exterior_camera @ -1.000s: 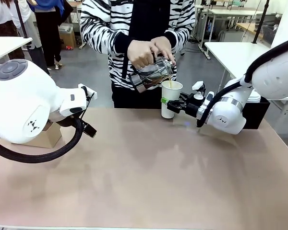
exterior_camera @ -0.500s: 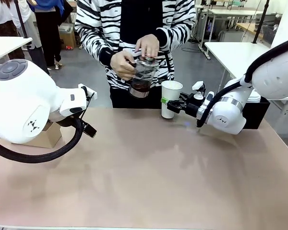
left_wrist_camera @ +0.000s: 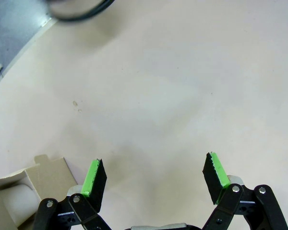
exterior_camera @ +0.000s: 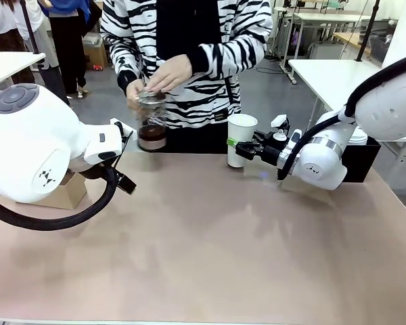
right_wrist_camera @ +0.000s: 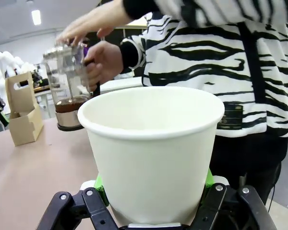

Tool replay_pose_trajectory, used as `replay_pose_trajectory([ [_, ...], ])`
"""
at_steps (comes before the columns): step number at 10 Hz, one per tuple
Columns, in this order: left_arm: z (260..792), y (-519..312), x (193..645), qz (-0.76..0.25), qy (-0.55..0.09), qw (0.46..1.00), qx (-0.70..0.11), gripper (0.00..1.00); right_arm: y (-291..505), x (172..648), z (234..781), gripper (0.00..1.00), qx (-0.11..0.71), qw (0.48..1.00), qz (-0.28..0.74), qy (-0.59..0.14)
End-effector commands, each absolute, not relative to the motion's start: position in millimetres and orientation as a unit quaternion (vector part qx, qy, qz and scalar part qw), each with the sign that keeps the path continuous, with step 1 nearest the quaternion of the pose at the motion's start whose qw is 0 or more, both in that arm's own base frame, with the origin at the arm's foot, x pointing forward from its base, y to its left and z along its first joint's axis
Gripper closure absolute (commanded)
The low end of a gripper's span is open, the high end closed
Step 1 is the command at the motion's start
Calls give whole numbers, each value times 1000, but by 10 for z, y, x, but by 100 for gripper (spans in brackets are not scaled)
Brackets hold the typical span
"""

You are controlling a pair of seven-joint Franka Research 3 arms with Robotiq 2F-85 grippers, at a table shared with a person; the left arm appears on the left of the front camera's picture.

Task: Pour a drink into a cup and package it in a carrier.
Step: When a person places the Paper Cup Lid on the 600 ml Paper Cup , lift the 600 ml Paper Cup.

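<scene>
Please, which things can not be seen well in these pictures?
- How full the cup is: front and right wrist views, its opaque wall hides the inside.
- Carrier: front view, mostly hidden behind the left arm.
- Carrier slots: left wrist view, cut off by the bottom-left corner and partly behind the left tool.

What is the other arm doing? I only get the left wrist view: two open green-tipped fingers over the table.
Observer: The right fingers are shut on the cup, which stands upright near the far edge of the table.
Operator: Does it have a lid?
Observer: No, its mouth is open.
Operator: And what gets poured?
Observer: The drink, brown, sits low in a glass pitcher that the person's hands hold, left of the cup in the front view.
</scene>
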State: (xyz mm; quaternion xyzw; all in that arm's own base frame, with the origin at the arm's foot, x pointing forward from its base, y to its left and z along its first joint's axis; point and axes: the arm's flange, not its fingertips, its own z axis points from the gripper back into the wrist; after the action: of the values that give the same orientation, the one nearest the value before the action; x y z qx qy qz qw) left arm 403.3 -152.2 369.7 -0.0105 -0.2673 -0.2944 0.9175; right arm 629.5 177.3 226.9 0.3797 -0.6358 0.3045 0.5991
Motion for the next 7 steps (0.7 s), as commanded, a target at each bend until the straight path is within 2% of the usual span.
replay_pose_trajectory([
  [1,3702,-1521,4030,-294,-268,917,-12,0,1786,6281,2312,20,378,600,305,-636],
  [7,3702,-1521,4030,-294,-268,917,-12,0,1786,6281,2312,20,378,600,305,-636],
])
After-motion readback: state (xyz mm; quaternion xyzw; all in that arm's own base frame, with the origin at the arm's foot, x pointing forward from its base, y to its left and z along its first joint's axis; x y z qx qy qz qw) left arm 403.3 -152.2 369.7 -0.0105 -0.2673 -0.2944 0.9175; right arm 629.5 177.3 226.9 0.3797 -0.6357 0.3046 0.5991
